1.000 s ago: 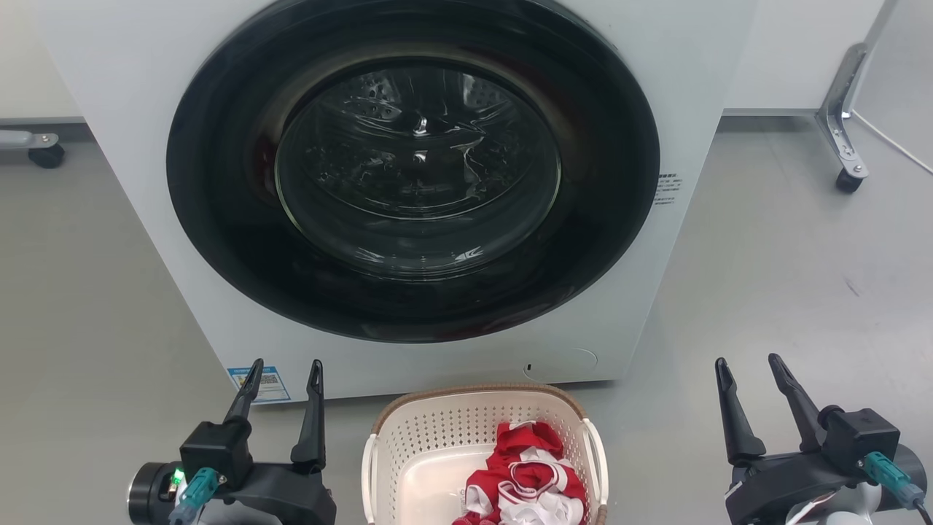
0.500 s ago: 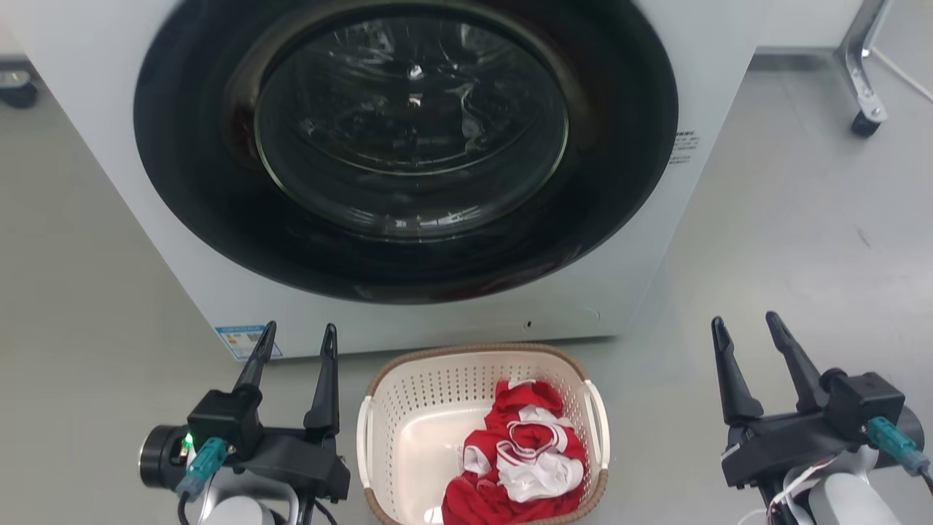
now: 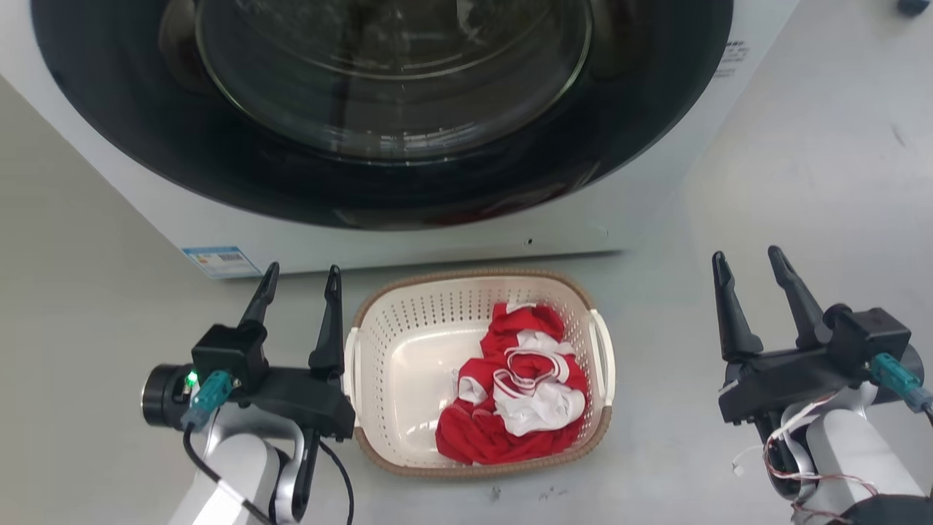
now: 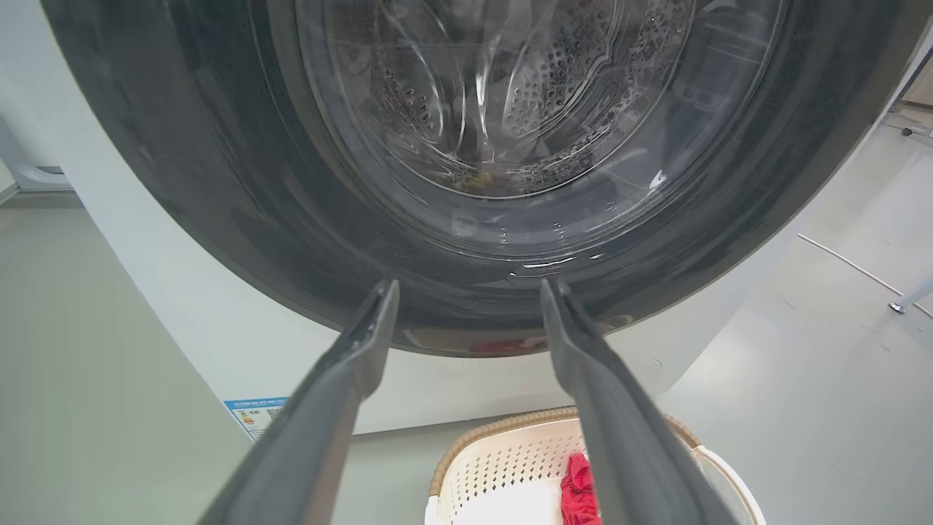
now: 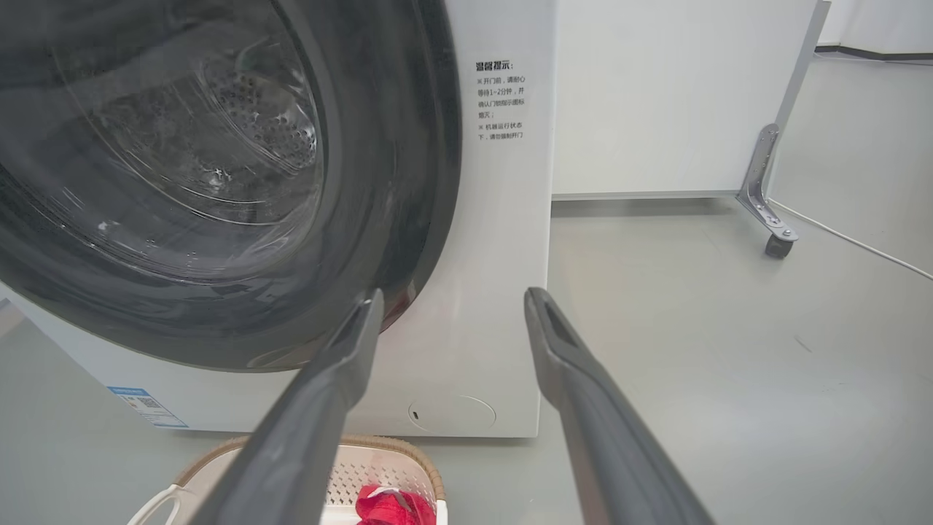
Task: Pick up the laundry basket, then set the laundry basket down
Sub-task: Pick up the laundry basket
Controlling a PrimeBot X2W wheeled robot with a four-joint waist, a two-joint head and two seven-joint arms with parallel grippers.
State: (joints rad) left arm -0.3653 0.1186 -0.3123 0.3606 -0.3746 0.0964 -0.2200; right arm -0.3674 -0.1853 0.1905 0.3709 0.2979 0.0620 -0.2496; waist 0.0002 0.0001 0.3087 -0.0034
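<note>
Left gripper (image 3: 302, 271): nearest to you at lower left, two long dark fingers spread apart with nothing between them, tips pointing toward the washer
Right gripper (image 3: 747, 255): at lower right, fingers likewise parted and empty
Laundry basket (image 3: 437, 306): sits on the floor between your two grippers, just in front of the washer
Key relation: your left gripper is just beside the basket's left handle (image 3: 350, 364), while your right gripper is well apart from the right handle (image 3: 606, 350), so the right arm likely has the longer reach inward
Basket axis: the handles face left and right, so the line through them runs across you; whether it is longer that way or front to back, I cannot tell
Basket make: cream-white hard plastic, rounded-rectangular, walls pierced with rows of small holes, a brown woven-look band round the rim, smooth white loop handles
Contents: a crumpled red and white garment (image 3: 521, 386), soft cloth, heaped toward the right side, leaving the left of the bottom bare
Floor (image 3: 802, 182): smooth pale grey
Washing machine (image 3: 437, 251): farthest, a white glossy front with a broad black round door and a clear glass bowl
</note>
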